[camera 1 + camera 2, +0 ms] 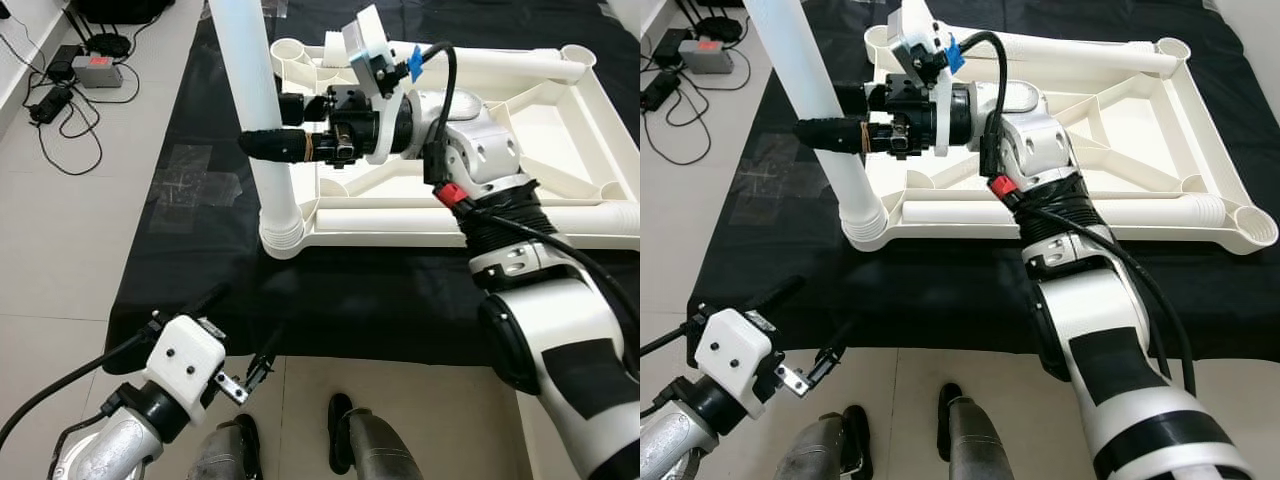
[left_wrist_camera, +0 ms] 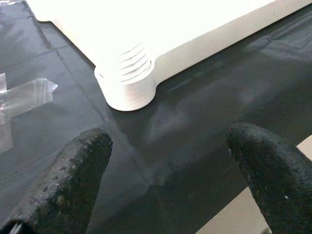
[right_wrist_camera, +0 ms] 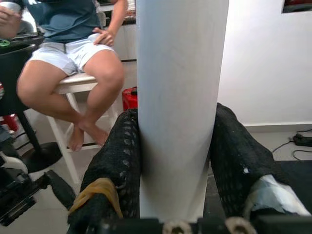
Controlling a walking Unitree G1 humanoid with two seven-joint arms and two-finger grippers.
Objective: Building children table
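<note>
A white plastic table top (image 1: 560, 215) lies upside down on a black mat (image 1: 330, 300). One white tube leg (image 1: 252, 90) stands upright in the near left corner socket (image 1: 282, 232). My right gripper (image 1: 268, 130) is shut on this leg, its black fingers (image 3: 119, 161) pressing both sides of the tube (image 3: 179, 97). My left gripper (image 1: 240, 335) hangs open low over the mat's near edge, fingertips (image 2: 73, 175) apart, facing the ribbed socket (image 2: 127, 80). A second leg (image 1: 500, 62) lies along the top's far edge.
Cables and a small grey box (image 1: 97, 70) lie on the tiled floor at the far left. A patch of clear tape (image 1: 195, 175) is on the mat left of the table top. A person (image 3: 73, 44) sits on a white stool across the room. A person's feet (image 1: 345, 440) stand at the mat's near edge.
</note>
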